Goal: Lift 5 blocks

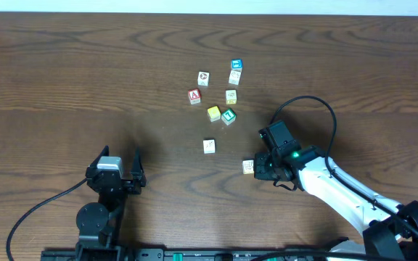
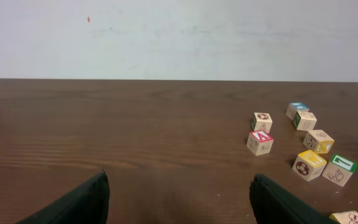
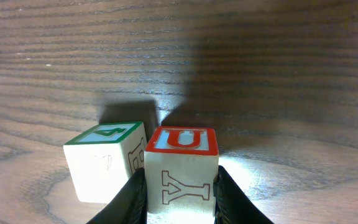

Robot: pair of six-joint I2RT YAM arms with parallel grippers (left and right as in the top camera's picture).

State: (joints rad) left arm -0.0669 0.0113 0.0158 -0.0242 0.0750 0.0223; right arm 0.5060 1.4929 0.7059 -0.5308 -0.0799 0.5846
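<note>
The dark brown wooden desk (image 1: 64, 65) fills my overhead view, its far edge a pale strip along the top. The left wrist camera shows a white wall (image 2: 179, 37) behind that edge.

The black left arm (image 1: 96, 210) sits at the near edge, its jaws spread wide with nothing between the dark fingers (image 2: 73, 202). A broad stretch of bare wood separates them from the cubes.

The white right arm (image 1: 339, 192) reaches in from the near right corner, its jaws pinching a pale wooden cube with a red-bordered top (image 3: 181, 171). Only the right wrist camera lets me read it: a red "U" on top, an outlined "Y" in front. I cannot tell whether it is off the desk. Just beside it stands a pale cube with a green-bordered top (image 3: 107, 162) marked "4". Overhead, only an unreadable pale bit shows there.

The rest cluster right of centre, towards the far edge:
- The green cube (image 1: 228, 116) is just beside the yellow cube (image 1: 213, 113).
- The red "A" cube (image 1: 194, 96) lies left of them.
- The blue-marked white cube (image 1: 234, 77) is next to the bright blue-topped cube (image 1: 236, 66).
- A lone cream cube (image 1: 209, 146) lies nearer me, apart.
</note>
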